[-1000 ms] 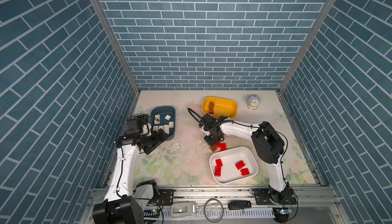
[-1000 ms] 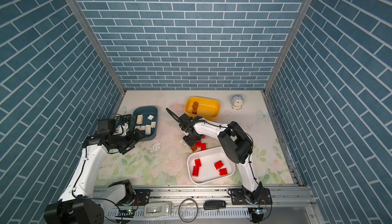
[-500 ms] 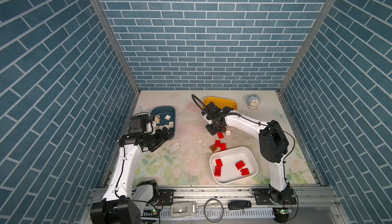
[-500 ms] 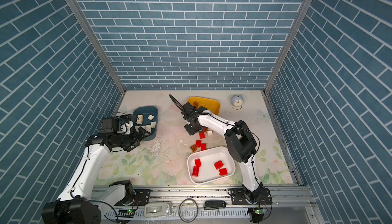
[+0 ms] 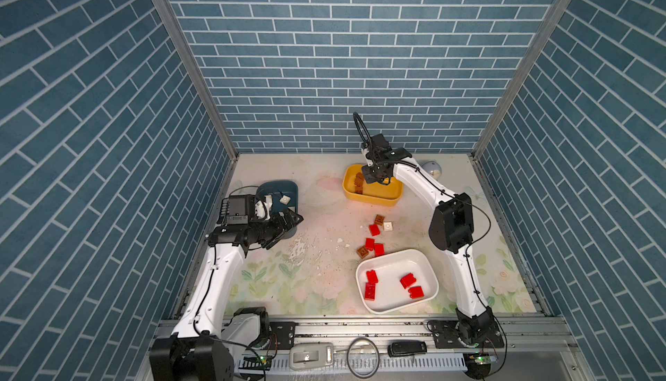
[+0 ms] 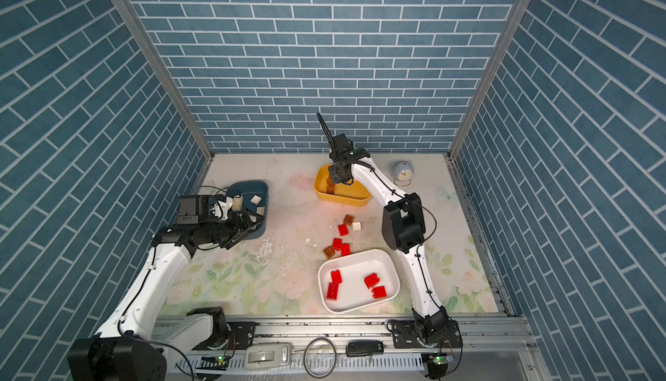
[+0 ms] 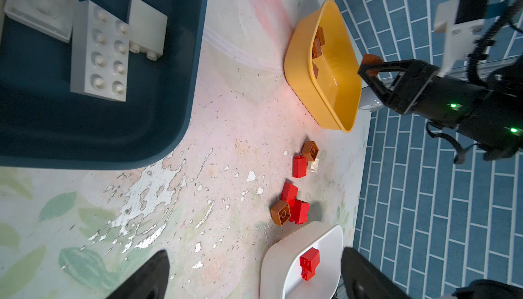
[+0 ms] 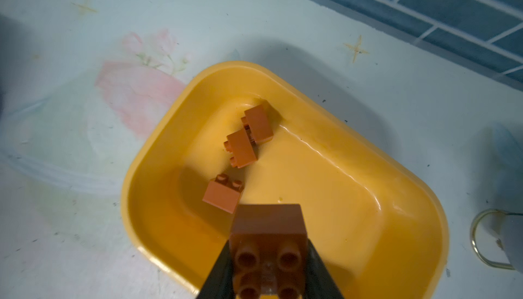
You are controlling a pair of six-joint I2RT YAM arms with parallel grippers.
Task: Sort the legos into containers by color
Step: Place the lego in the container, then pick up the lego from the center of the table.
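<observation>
My right gripper (image 5: 373, 178) hangs over the yellow tub (image 5: 382, 200), shut on a brown lego (image 8: 268, 241). Three brown legos (image 8: 240, 147) lie inside that tub. My left gripper (image 5: 292, 219) stands open with nothing in it at the near edge of the teal tub (image 5: 288, 185), which holds white legos (image 7: 99, 51). The white tub (image 5: 396, 255) at the front holds several red legos (image 5: 407, 280). Loose on the mat between the tubs lie red legos (image 5: 374, 230), two brown legos (image 5: 362, 252) and one white lego (image 5: 387, 226). From the left wrist I see the right gripper (image 7: 368, 68) holding its lego.
A small round clock (image 5: 432, 171) stands right of the yellow tub, close to the right arm. The flowered mat is worn and peeling in the middle (image 5: 299, 249). A black device (image 5: 407, 348), a grey device (image 5: 311, 354) and a cable ring lie on the front rail. Brick-pattern walls enclose three sides.
My right gripper lifted a brown lego out of the loose pile and carried it back over the yellow tub. The left gripper shifted slightly right and toward the teal tub, still open.
</observation>
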